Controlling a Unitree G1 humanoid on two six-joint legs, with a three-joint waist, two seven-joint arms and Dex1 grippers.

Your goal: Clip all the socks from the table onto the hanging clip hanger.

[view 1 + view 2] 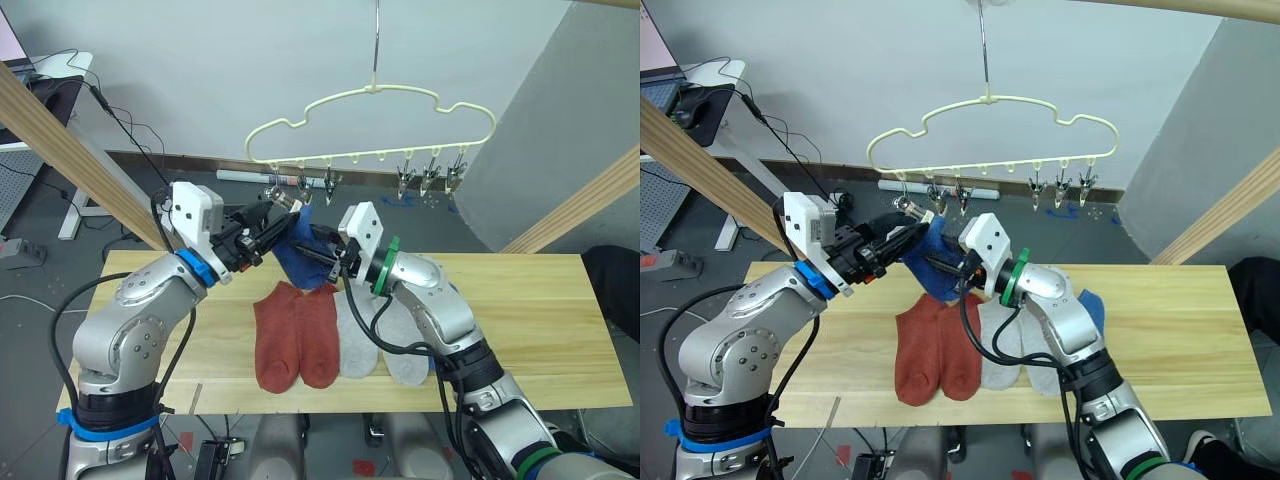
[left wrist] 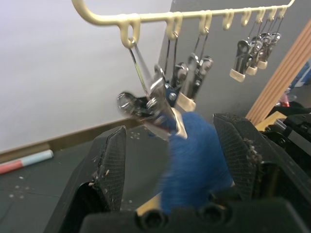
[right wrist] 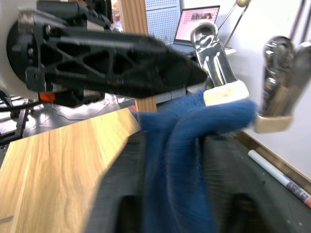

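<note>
The cream clip hanger (image 1: 370,95) hangs above the table (image 1: 540,320) with a row of metal clips. My right gripper (image 1: 322,258) is opening around a blue sock (image 1: 297,250) up at the leftmost clip (image 1: 275,197). My left gripper (image 1: 272,222) is open, with that tilted clip (image 2: 155,102) and the sock's top (image 2: 194,155) between its fingers (image 2: 109,165). Whether the clip bites the sock I cannot tell. Two rust red socks (image 1: 295,340) and two light grey socks (image 1: 385,345) lie side by side on the table. Another blue sock (image 1: 1092,308) peeks out behind my right arm.
Thick wooden poles slant down at the left (image 1: 70,150) and at the right (image 1: 585,205) of the table. Three more clips (image 1: 430,175) hang at the hanger's right end. A desk with cables (image 1: 60,80) stands at the far left.
</note>
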